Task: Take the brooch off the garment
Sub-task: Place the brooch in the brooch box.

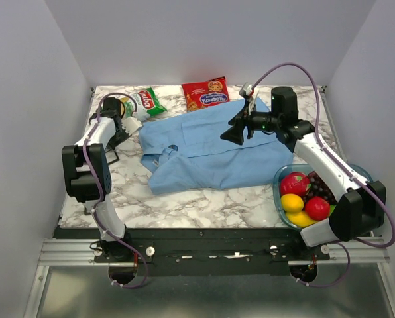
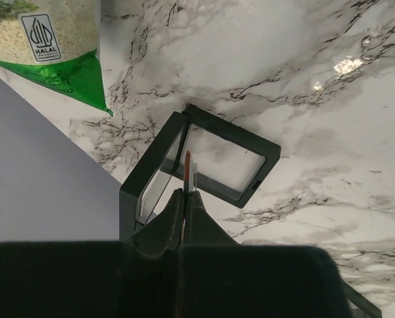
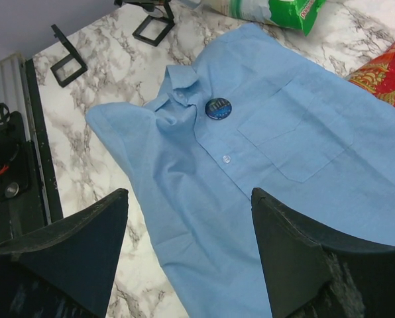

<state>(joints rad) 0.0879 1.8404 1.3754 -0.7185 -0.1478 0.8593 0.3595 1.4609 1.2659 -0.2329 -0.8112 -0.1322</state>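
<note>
A light blue shirt, the garment [image 1: 211, 149], lies spread flat on the marble table. The brooch [image 3: 218, 108], a small round dark blue pin, sits on the shirt [image 3: 264, 152] just below the collar. My right gripper [image 1: 234, 130] hovers above the shirt's middle. In the right wrist view it [image 3: 189, 192] is wide open and empty, with the brooch ahead of the fingers. My left gripper [image 1: 118, 130] is off the shirt at the far left. Its jaws [image 2: 187, 192] are shut over a small black open frame case [image 2: 217, 159]; a thin red-white sliver shows at the tips.
A green snack bag [image 1: 148, 101] and a red snack bag [image 1: 205, 93] lie at the back edge. A glass bowl [image 1: 280, 173] of fruit stands at the front right beside my right arm. Another small black frame [image 3: 68, 63] lies on the marble left of the shirt.
</note>
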